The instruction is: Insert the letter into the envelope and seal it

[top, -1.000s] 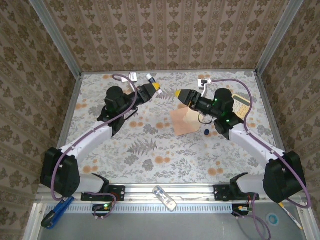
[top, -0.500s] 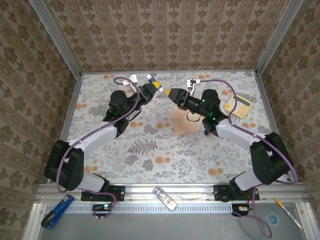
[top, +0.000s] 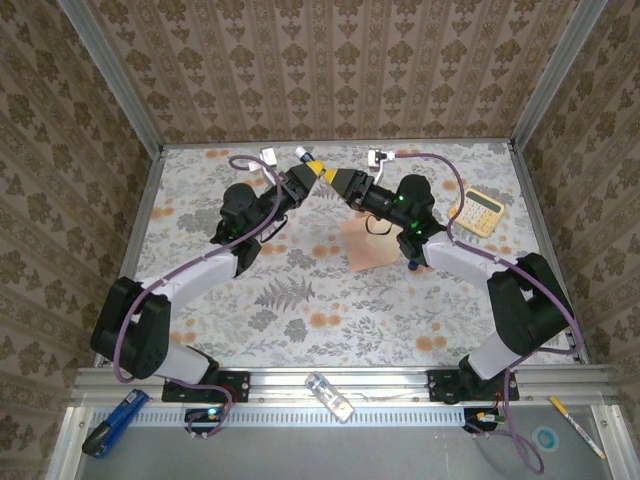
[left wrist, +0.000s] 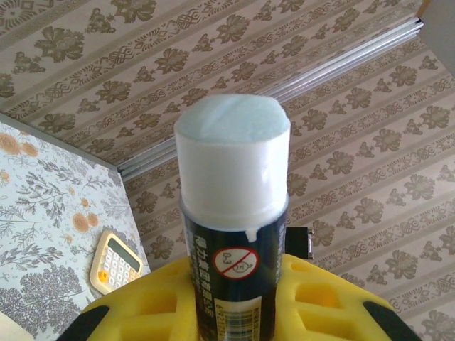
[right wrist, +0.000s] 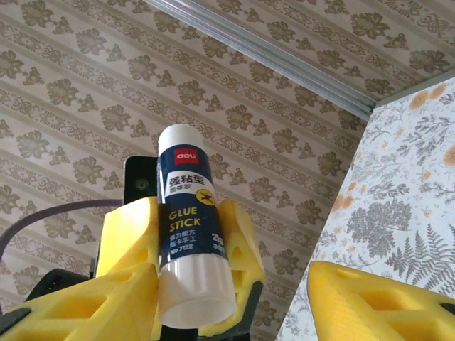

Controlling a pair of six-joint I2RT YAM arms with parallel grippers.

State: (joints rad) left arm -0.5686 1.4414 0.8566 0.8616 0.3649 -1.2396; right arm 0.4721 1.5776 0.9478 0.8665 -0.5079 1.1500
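The salmon envelope [top: 366,250] lies flat on the floral table, just below both grippers. The letter is hidden. My left gripper [top: 311,170] [left wrist: 234,302] is raised above the table and shut on a blue glue stick [left wrist: 234,213] [right wrist: 186,213], whose white end points at the right gripper. My right gripper [top: 333,179] [right wrist: 227,284] faces it tip to tip. It is open, with one yellow finger [right wrist: 78,302] beside the white end and the other finger [right wrist: 377,302] well clear of it.
A yellow calculator [top: 478,212] [left wrist: 117,263] lies at the back right. A small dark blue object [top: 412,265] sits right of the envelope. A clear bottle [top: 330,397] rests on the front rail. Walls [top: 330,70] close in the table.
My right gripper has swung left from over the envelope up to the left gripper's tip, and its jaws have narrowed. The left gripper has kept hold of the glue stick.
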